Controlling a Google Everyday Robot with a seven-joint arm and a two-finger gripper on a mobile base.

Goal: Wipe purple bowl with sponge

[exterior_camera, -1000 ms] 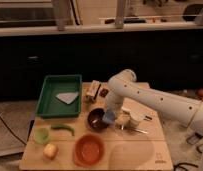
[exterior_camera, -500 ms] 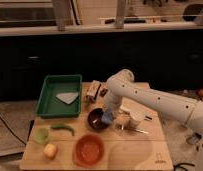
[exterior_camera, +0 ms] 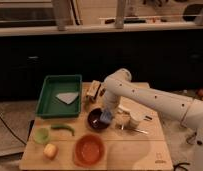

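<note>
Camera view: the white arm comes in from the right and bends down over the middle of the wooden bench. Its end effector sits at the right rim of the purple bowl, with the blue-grey sponge at its tip, apparently gripped and touching the bowl's inner right side. The bowl rests near the bench's centre, just above the larger orange bowl and just left of a white cup with a metal utensil lying beside it.

The main risk, as I judge it, is the bowl itself: nothing pins it, so a sideways wiping stroke against the rim could slide or tip it toward the orange bowl or into the white cup. Pressing too hard on one edge would cause the same. A loose grip could leave the sponge behind in the bowl. The green tray holding a grey cloth, the small green cup, the green pepper and the yellow fruit lie well apart, out of danger
</note>
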